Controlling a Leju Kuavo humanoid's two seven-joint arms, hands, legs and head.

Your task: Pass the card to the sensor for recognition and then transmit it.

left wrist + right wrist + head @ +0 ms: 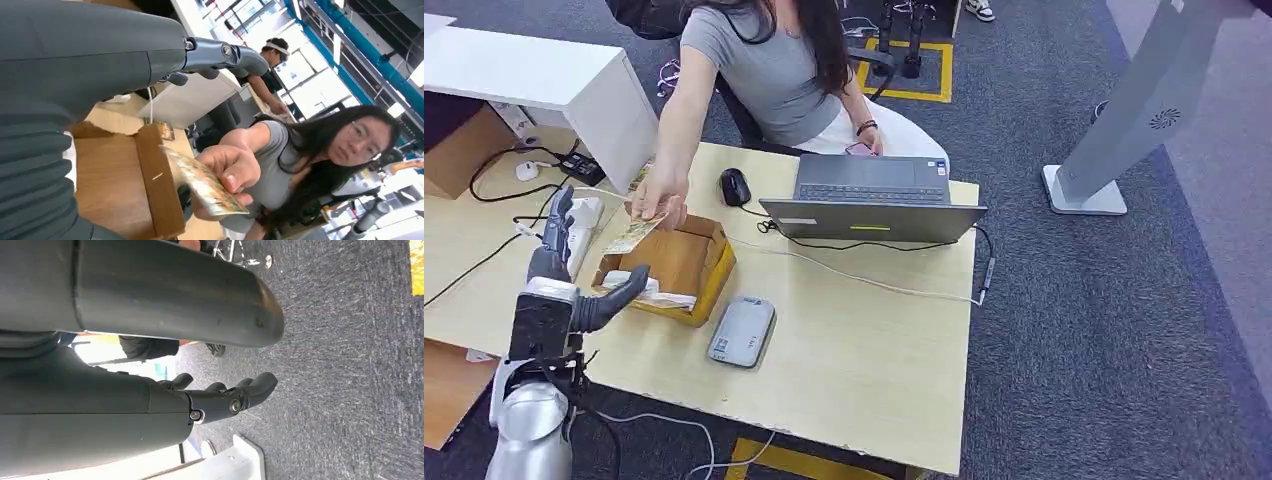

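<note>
A person seated behind the desk holds a yellowish patterned card (636, 233) (205, 185) in one hand (660, 198), over the left end of a brown cardboard box (686, 262). My left hand (569, 270) stands raised just left of the card, fingers up, thumb spread toward the box, holding nothing. A grey flat card sensor (742, 331) lies on the desk right of the box. In the right wrist view my right hand (220, 397) hangs over the carpet with fingers loosely apart and nothing in it.
A laptop (872, 200) and a black mouse (735, 186) sit at the desk's (864, 350) far side, with a white cable (854, 277) across the middle. A white cabinet (554, 85) stands far left. A white kiosk stand (1124, 120) rises on the carpet at right.
</note>
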